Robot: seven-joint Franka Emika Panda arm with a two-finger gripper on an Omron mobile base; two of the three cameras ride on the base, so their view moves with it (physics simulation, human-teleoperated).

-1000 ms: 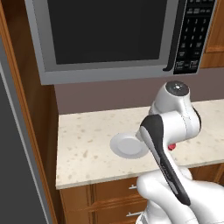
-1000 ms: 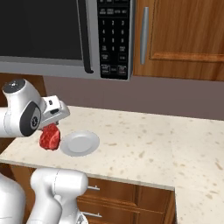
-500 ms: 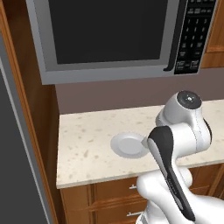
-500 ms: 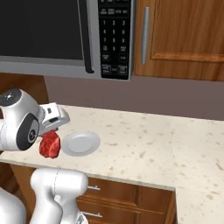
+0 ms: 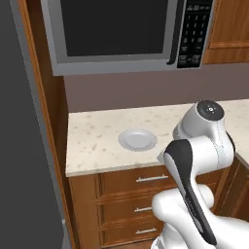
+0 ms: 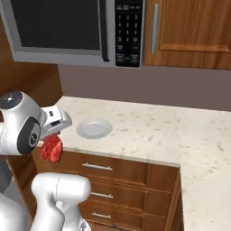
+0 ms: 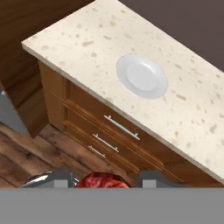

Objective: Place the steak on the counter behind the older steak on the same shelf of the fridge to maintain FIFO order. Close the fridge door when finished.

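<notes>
My gripper point(image 6: 51, 143) is shut on the steak point(image 6: 52, 148), a bright red chunk hanging in front of the counter's point(image 6: 149, 131) left end, held above the height of its top. In the hand view the steak point(image 7: 103, 180) sits between my two fingertips point(image 7: 57, 178), my gripper point(image 7: 104, 179) is above the wooden floor, and the counter point(image 7: 87, 48) lies ahead. A tall grey face of the fridge point(image 5: 24, 146) fills the left edge of the left base view; I cannot see its door or shelves.
A white empty plate point(image 6: 94, 128) lies on the counter near its left end, also plate point(image 5: 137, 139) and plate point(image 7: 142, 75). Brown drawers point(image 7: 118, 131) with bar handles sit below. A microwave point(image 5: 116, 29) hangs above, with a wooden panel point(image 5: 46, 121) between counter and fridge.
The gripper with the steak has moved back from beside the plate to in front of the counter's edge. Both base views have shifted, and the counter and plate now sit higher and farther off.
</notes>
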